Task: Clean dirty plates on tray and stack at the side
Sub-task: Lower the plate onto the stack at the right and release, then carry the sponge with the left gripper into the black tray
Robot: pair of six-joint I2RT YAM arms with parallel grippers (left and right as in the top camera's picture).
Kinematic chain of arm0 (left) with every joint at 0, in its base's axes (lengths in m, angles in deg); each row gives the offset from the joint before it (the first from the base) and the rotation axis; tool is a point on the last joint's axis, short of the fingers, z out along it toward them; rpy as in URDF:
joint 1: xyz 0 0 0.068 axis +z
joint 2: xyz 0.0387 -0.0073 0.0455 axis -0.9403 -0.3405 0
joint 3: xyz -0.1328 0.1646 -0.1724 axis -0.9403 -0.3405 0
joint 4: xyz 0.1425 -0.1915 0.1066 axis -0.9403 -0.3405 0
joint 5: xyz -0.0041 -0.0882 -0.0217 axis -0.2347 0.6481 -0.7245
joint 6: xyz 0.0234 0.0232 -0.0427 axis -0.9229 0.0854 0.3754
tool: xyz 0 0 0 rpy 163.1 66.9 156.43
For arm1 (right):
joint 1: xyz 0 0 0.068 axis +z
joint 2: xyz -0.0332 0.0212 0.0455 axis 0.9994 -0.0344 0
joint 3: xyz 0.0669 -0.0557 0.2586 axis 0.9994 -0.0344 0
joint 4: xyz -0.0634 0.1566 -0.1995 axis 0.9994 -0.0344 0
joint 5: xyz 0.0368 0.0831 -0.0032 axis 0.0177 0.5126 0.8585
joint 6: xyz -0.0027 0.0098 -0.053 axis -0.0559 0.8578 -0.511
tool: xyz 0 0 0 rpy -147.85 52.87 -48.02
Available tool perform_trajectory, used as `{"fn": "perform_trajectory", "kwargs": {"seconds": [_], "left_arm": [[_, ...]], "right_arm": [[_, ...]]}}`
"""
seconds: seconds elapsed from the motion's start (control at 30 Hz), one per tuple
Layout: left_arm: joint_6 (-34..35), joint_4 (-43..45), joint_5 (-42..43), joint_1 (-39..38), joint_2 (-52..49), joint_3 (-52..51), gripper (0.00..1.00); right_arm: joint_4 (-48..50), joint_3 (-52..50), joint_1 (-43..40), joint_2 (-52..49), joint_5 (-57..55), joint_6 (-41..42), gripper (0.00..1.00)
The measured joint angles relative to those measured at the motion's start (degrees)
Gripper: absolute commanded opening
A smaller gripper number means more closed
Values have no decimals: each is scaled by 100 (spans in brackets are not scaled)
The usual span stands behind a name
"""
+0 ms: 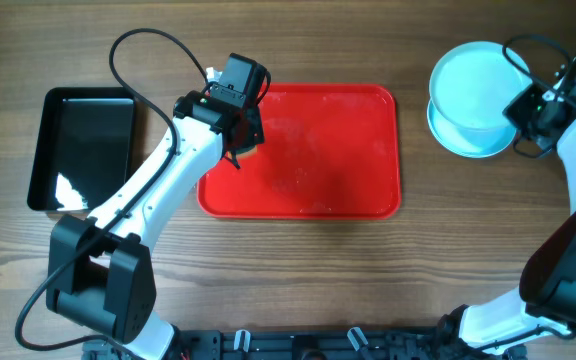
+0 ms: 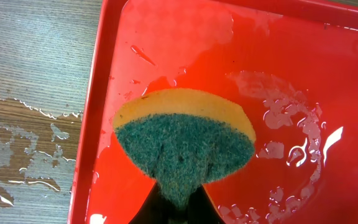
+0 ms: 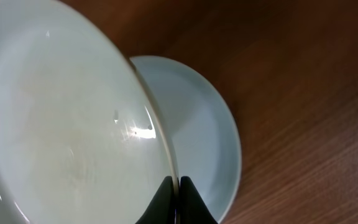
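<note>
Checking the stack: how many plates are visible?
2: the held plate in the right gripper, the lower plate beneath it, right of the tray. More may hide underneath.

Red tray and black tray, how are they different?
The red tray is bigger than the black tray. The red tray lies mid-table; the black tray lies further left. The red tray is wet with water drops, and the left hand holds a sponge over it; the black tray has no sponge over it. Both are rectangles with raised rims.
</note>
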Motion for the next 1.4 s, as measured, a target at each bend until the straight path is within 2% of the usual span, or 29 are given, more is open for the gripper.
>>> {"fn": "perform_trajectory", "kwargs": {"seconds": [0.2, 0.27, 0.3, 0.33, 0.37, 0.43, 0.47, 0.67, 0.93, 1.03, 1.07, 1.23, 1.4], "left_arm": [[0, 0, 0, 0, 0, 0, 4], [0, 0, 0, 0, 0, 2, 4], [0, 0, 2, 0, 0, 0, 4], [0, 2, 0, 0, 0, 2, 4], [0, 0, 2, 0, 0, 0, 4], [0, 0, 0, 0, 0, 2, 4], [0, 0, 0, 0, 0, 2, 4], [0, 0, 0, 0, 0, 2, 4], [0, 13, 0, 0, 0, 2, 4], [0, 85, -7, 0, 0, 0, 4], [0, 87, -28, 0, 0, 0, 4], [4, 92, -343, 107, 0, 0, 4], [15, 267, -597, 826, -50, -4, 4]], "right_arm": [[166, -190, -59, -258, -85, 144, 4], [205, -188, -59, -334, -87, 149, 13], [210, -188, -59, -367, -87, 166, 28], [212, -188, -59, -407, -87, 162, 58], [210, -188, -59, -422, -101, 199, 73], [212, -190, -59, -431, -107, 238, 89], [212, -190, -59, -431, -107, 247, 92], [210, -190, -59, -431, 210, 249, 93], [343, -190, 190, -389, 2159, 227, 93], [181, -190, 649, -334, 2625, 227, 96], [107, -190, 800, -323, 2695, 227, 99], [-278, -190, 1716, -319, 2896, 203, 100], [-568, -190, 2573, -319, 2708, 199, 100]]}}
